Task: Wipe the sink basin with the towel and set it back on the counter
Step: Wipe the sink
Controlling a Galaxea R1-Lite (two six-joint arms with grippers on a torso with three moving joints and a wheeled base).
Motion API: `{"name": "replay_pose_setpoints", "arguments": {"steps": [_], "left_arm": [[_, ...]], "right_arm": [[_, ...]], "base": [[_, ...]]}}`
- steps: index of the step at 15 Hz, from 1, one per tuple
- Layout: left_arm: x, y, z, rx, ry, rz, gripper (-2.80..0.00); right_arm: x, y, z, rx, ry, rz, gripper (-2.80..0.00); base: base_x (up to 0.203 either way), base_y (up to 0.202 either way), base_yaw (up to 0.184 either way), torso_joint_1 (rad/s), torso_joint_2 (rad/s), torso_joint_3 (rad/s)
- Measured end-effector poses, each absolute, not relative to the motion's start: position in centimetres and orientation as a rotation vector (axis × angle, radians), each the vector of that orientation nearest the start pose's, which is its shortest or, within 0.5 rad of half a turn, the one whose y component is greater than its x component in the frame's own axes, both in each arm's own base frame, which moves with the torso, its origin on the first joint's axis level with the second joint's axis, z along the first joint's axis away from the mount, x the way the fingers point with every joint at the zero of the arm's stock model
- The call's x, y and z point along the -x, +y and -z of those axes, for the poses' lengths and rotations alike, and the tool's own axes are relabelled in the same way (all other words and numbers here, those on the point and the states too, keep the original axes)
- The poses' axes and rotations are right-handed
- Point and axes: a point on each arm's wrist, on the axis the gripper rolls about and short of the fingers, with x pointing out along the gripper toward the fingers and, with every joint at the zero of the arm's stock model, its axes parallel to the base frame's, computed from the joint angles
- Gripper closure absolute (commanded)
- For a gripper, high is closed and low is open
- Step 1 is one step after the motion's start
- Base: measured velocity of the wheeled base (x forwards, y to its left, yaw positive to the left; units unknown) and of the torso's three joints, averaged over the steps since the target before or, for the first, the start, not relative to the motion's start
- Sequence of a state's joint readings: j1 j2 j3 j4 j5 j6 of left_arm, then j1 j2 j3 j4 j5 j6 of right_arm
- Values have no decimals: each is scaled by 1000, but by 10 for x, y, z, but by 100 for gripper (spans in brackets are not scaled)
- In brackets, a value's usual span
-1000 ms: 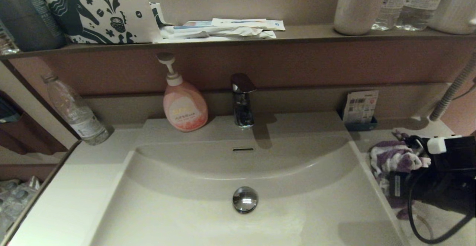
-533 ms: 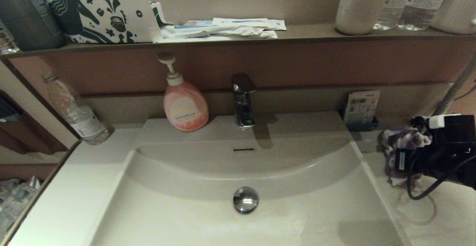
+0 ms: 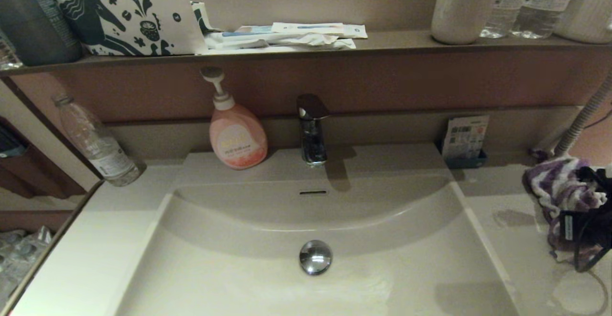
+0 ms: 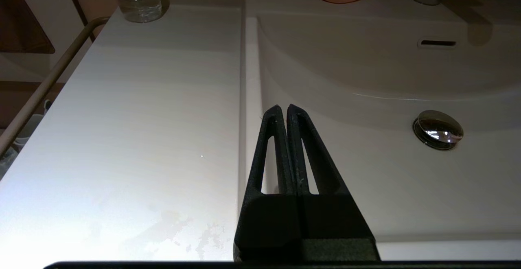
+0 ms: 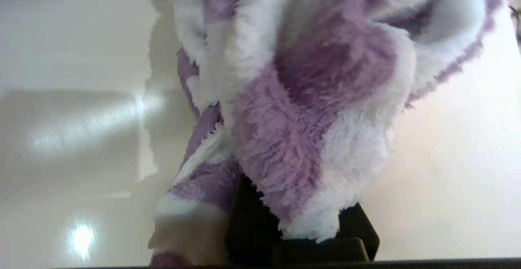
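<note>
The purple-and-white fluffy towel (image 3: 557, 184) hangs bunched in my right gripper (image 3: 576, 211) over the right side of the counter (image 3: 507, 254), casting a shadow on it. In the right wrist view the towel (image 5: 301, 98) drapes over the fingers and hides them. The beige sink basin (image 3: 267, 277) with its chrome drain stopper (image 3: 315, 256) has nothing in it. My left gripper (image 4: 283, 110) is shut on nothing and hovers over the basin's left rim (image 4: 248, 98), near the left counter (image 4: 142, 118); it does not show in the head view.
A pink soap pump bottle (image 3: 236, 136) and a chrome faucet (image 3: 311, 129) stand behind the basin. At the back left is a clear water bottle (image 3: 95, 144). A packet holder (image 3: 464, 141) and a grey hose (image 3: 581, 120) are at the back right. The dark shelf (image 3: 382, 43) above holds several items.
My right gripper has carried the towel to the right, away from the basin's edge and further over the right counter. The left arm has not moved.
</note>
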State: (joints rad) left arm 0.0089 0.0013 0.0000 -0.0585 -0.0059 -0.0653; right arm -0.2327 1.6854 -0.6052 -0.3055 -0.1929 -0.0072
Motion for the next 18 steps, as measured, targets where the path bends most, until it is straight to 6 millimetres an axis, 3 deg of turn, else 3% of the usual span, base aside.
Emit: {"name": "replay_pose_setpoints", "arguments": {"steps": [3,6,9,13,18], "left_arm": [[23,0,-82,65,-57,-1,0],[23,0,-81,65,-56,-1,0],[23,0,-81,65,-57,-1,0],[23,0,-82,65,-58,-1,0],[23,0,-81,65,-57,-1,0]], "right_arm": [[-222,-33,-108,12,825,311,0],[-197,-10,-128,29,844,222,0],[-184,-4,-175,4,781,205,0],[-153,-2,-242,-74,763,216,0],[-108,-4,-300,-216,800,280,0]], "base": [[0,0,0,0,0,0],[0,0,0,0,0,0],[0,0,0,0,0,0],[0,0,0,0,0,0],[0,0,0,0,0,0]]}}
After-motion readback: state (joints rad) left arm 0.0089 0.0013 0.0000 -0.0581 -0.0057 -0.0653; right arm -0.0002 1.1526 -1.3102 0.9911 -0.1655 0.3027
